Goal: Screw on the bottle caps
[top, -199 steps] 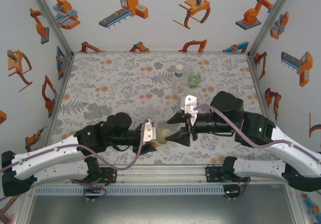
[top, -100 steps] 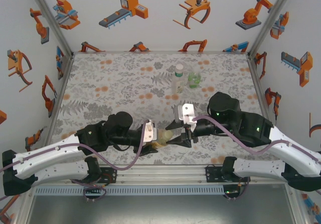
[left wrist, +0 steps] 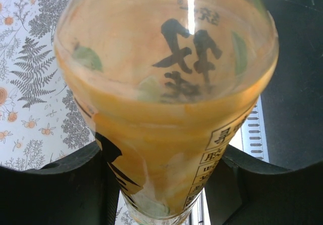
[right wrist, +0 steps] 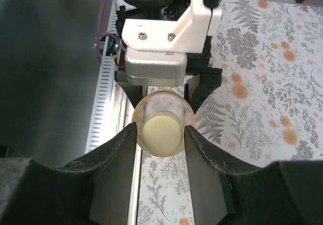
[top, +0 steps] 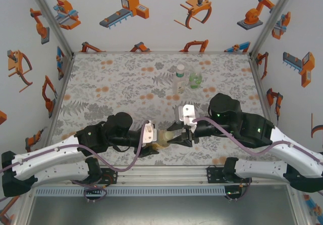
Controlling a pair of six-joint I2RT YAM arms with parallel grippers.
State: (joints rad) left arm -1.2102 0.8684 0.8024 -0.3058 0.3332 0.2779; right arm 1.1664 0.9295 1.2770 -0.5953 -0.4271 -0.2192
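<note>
Right fingers [right wrist: 113, 159]: open around cap [right wrist: 160, 133].
Left fingers [left wrist: 50, 184]: clamping orange bottle [left wrist: 166, 109].
Room: table [top: 111, 83] open, upper left.
Cut off: bottle's far end.

The table [top: 111, 89] has a pale grey top printed all over with ferns, leaves and small orange flowers, framed by metal rails at its edges. Two bottles stand upright on it toward the far side, a little right of centre: a clear bottle [top: 178, 79] with a white label, and a shorter green bottle [top: 195, 79] just beside it on the right.
</note>
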